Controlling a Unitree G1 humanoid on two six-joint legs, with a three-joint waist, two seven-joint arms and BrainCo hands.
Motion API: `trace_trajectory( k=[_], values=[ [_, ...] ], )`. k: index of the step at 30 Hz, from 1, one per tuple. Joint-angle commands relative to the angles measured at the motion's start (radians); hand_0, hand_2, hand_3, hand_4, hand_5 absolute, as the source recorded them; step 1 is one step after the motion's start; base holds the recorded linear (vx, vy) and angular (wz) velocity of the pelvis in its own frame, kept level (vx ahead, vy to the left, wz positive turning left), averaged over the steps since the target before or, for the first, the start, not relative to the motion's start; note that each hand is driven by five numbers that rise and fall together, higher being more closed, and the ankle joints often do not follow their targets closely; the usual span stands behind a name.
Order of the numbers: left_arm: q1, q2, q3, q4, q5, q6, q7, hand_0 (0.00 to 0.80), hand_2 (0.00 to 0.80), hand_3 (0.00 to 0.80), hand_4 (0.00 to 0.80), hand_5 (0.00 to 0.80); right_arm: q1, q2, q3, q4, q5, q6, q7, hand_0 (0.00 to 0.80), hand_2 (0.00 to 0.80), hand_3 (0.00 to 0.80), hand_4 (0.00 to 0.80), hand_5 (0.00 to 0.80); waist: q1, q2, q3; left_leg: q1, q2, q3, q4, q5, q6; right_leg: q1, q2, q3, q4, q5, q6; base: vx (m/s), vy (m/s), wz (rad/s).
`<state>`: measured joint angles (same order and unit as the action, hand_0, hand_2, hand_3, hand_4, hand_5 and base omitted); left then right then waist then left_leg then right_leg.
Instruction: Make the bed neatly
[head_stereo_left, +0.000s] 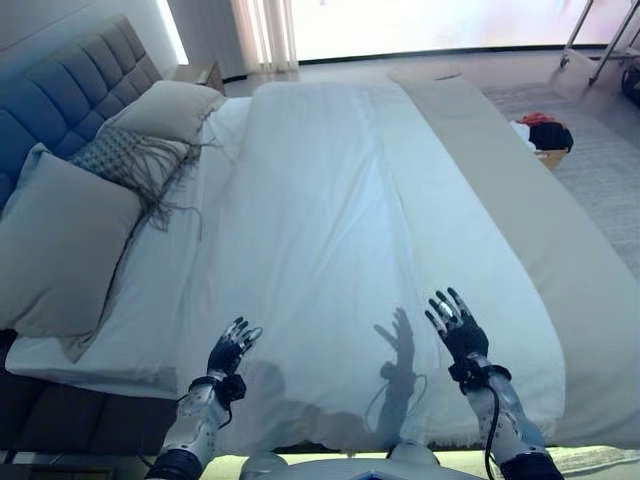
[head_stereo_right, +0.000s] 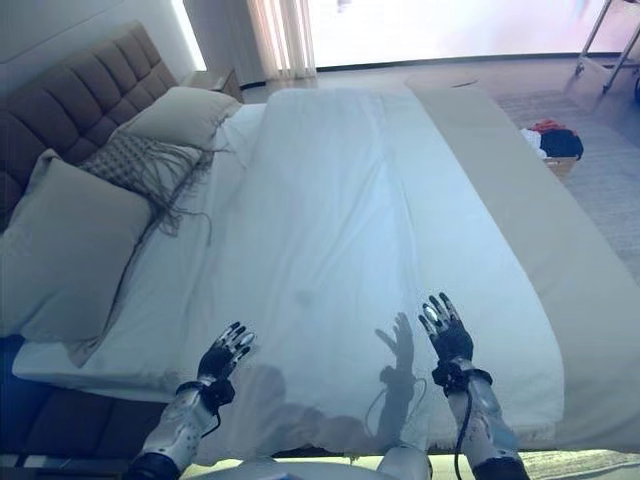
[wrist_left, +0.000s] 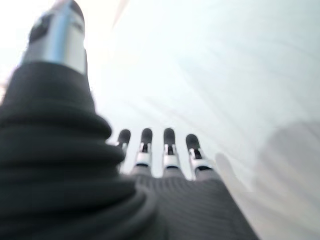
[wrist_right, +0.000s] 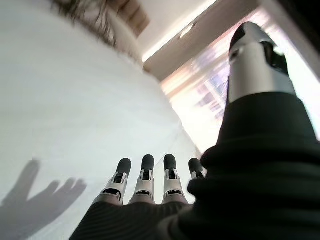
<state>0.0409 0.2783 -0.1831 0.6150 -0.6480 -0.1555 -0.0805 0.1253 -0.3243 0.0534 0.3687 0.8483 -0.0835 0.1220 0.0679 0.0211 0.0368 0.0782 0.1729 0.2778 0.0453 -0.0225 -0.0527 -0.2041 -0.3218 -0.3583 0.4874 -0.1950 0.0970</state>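
Note:
A white duvet (head_stereo_left: 340, 230) lies spread smooth over the bed, with a long crease down its middle. A beige bedspread (head_stereo_left: 520, 200) runs along the bed's right side under the duvet's edge. My left hand (head_stereo_left: 232, 350) hovers open, fingers straight, above the duvet's near left part. My right hand (head_stereo_left: 458, 325) hovers open above the near right part, casting a shadow on the cloth. Neither holds anything. In the wrist views the fingers (wrist_left: 169, 150) of the left hand and the fingers (wrist_right: 145, 175) of the right hand point straight over the white cloth.
Two beige pillows (head_stereo_left: 60, 245) (head_stereo_left: 170, 108) lean at the brown tufted headboard (head_stereo_left: 70, 85) on the left, with a grey fringed cushion (head_stereo_left: 125, 160) between them. A box of clothes (head_stereo_left: 545, 135) stands on the floor at the right. A metal rack (head_stereo_left: 605, 35) is far right.

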Motion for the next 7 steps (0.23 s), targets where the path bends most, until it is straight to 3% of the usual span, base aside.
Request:
trace_trajectory(
  k=[1,7],
  values=[
    [-0.027,0.063,0.070,-0.120,-0.029,-0.013,-0.001,0.000,0.000,0.000,0.000,0.000,-0.028,0.063,-0.016,0.002,0.040,-0.068,0.070,0.000,0.000,0.000,0.000,0.000,0.020,-0.061,0.040,-0.004,-0.009,-0.015,0.023,0.017,-0.013,0.240,-0.032,-0.017,-0.456,0.352,0.136,0.000,0.000,0.00],
    [-0.006,0.054,0.080,-0.149,0.021,0.025,-0.001,0.000,0.000,0.000,0.000,0.000,-0.002,0.114,-0.011,0.044,0.129,-0.100,0.095,0.000,0.000,0.000,0.000,0.000,0.030,-0.062,0.037,0.014,-0.015,-0.020,0.025,0.005,-0.006,0.255,-0.044,-0.027,-0.447,0.355,0.141,0.011,0.001,0.00]
  ],
)
